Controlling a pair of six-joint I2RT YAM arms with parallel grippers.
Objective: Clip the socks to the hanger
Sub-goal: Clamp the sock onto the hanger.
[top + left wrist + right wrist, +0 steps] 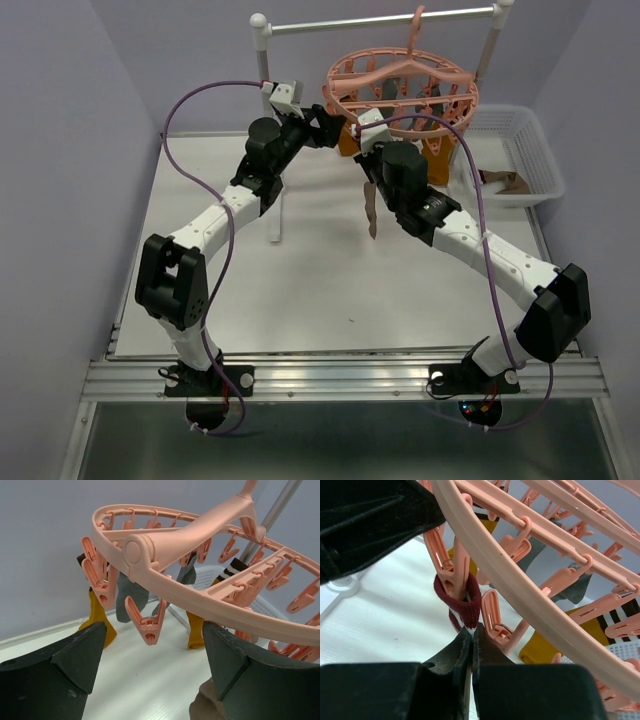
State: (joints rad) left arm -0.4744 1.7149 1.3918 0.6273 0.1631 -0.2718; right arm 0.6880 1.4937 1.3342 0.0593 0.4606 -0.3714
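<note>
The salmon-pink round hanger (400,85) hangs from the rail, with mustard socks (97,615) and grey socks (127,597) clipped to it. My right gripper (472,627) is shut on the dark red cuff of a brown sock (465,602). That cuff wraps around a pink clip (451,575) under the ring, and the sock's body dangles below (372,212). My left gripper (155,652) stands open just under the ring's near edge. An empty pink clip (147,622) hangs ahead, between its dark fingers (75,655), untouched. A brown fabric lump (210,705) shows beneath the right finger.
The metal rail stand with white posts (380,22) carries the hanger at the back. A white mesh basket (530,140) at the right holds another sock (510,182). The stand's white foot (276,215) lies on the table under the left arm.
</note>
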